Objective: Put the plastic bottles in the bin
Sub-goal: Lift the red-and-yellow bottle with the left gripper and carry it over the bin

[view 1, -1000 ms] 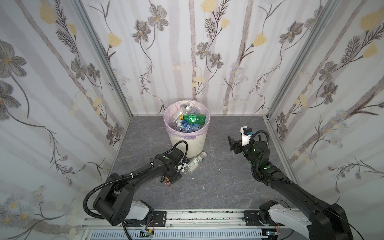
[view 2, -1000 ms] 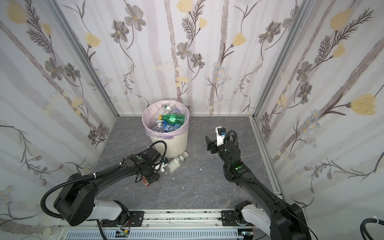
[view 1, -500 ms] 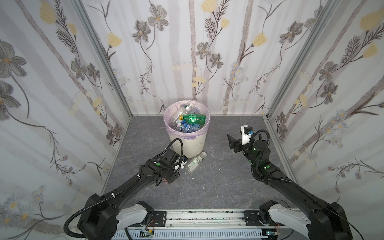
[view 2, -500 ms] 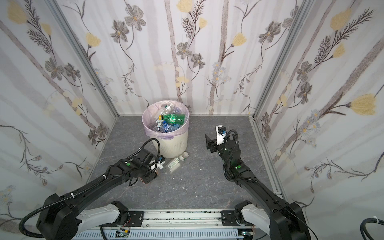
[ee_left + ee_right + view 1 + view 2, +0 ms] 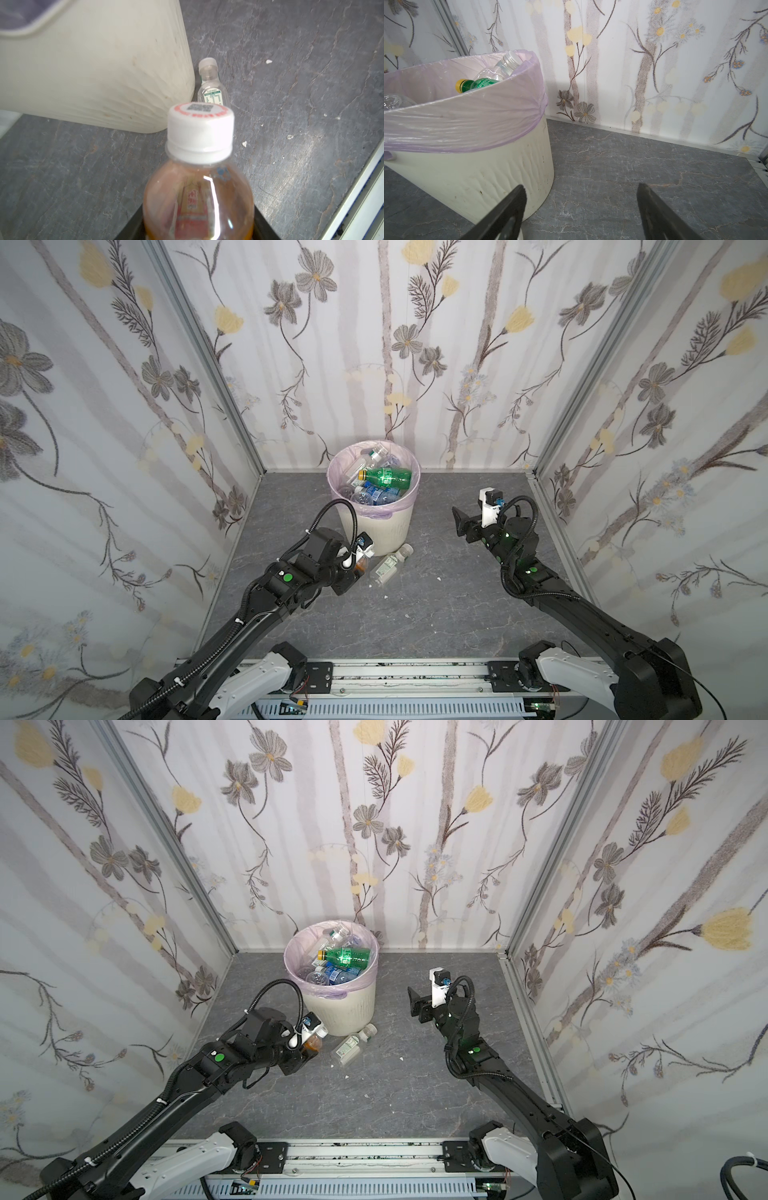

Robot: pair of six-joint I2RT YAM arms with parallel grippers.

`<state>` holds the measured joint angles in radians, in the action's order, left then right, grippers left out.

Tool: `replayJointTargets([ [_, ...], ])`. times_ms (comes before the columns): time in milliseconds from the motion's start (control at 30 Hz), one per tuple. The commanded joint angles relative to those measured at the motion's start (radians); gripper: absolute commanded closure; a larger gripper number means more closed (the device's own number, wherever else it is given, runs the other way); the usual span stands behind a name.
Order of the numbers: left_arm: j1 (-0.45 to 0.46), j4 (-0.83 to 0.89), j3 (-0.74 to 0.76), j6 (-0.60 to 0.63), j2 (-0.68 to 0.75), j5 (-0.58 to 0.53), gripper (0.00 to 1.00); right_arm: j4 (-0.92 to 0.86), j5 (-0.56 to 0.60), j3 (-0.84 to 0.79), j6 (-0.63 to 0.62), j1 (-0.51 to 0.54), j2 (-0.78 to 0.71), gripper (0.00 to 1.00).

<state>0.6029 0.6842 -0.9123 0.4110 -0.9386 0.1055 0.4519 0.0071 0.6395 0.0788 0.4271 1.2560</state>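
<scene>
Grey floor [image 5: 415, 614] beside the bin [image 5: 386, 526]: left gripper [image 5: 355, 571] clamps the amber bottle [image 5: 199, 197] by its body, likely for lifting in; right gripper [image 5: 581, 193] gapes empty.

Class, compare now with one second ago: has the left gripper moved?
Yes. In a top view the left gripper, holding the amber bottle, has shifted up the view, closer to the bin, which stayed put.

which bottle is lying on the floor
The clear plastic bottle with white cap and green-printed label, on its side beside the round cream-white plastic bin. The amber plastic bottle is in the left pincer; other bottles are binned.
</scene>
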Motion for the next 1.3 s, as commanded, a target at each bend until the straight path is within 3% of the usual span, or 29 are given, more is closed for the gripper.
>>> replayJointTargets([
  [0,0.000,-0.011,-0.059,-0.004,0.004,0.010,0.47,0.038,-0.007,0.013,0.018,0.000,0.003,0.16],
  [133,0.000,-0.020,-0.138,0.016,-0.009,0.006,0.46,0.035,-0.007,0.013,0.018,0.001,-0.003,0.16],
  [300,-0.006,-0.065,-0.251,0.028,-0.051,-0.095,0.47,0.030,-0.010,0.008,0.022,0.000,-0.006,0.16],
  [533,-0.042,-0.113,-0.401,0.034,-0.143,-0.141,0.47,0.022,-0.021,0.002,0.031,0.000,-0.013,0.16],
  [867,-0.136,-0.207,-0.584,-0.023,-0.289,-0.132,0.48,-0.007,-0.058,-0.034,0.041,0.000,-0.051,0.15],
  [1267,-0.213,-0.350,-0.671,-0.106,-0.417,-0.071,0.49,-0.045,-0.080,-0.049,0.039,0.001,-0.083,0.15],
])
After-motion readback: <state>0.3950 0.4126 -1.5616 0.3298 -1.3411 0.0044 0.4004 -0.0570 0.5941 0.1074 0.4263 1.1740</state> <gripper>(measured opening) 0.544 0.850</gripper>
